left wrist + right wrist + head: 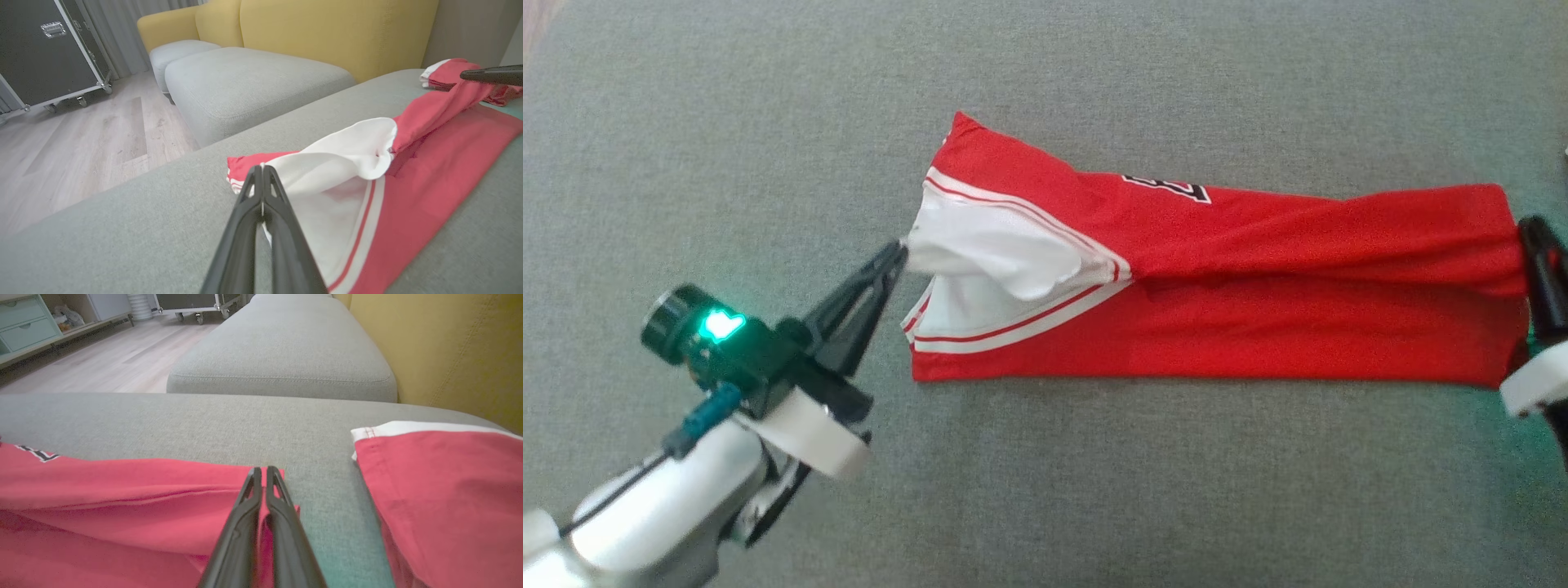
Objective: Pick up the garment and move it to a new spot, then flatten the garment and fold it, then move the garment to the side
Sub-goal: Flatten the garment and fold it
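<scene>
- The grey sofa seat [1094, 490] spreads under both sets of jaws. A yellow backrest [327, 28] rises beyond the left jaws' tips, on the far side of the cloth.
- The red basketball jersey [1258, 327] lies on that seat, folded into a long band drawn out between the two sets of jaws, one end at each. Its lower layer rests flat on the seat, while a raised ridge of cloth runs along its length from one pinch to the other.
- A second red garment [441, 498] with a white edge lies on the seat just to the right of the right jaws, apart from them.
- The left gripper [898, 251] has its jaws pressed together on the jersey's white inner layer [988, 253] at the trimmed opening. That layer is lifted off the seat right at the tips.
- The right gripper [263, 470] has its jaws closed on the jersey's plain red end, with red cloth showing between the fingers [286, 539].
- The black-and-white number print [1168, 188] sits on the jersey's far edge, between the two sets of jaws and nearer the left ones.
</scene>
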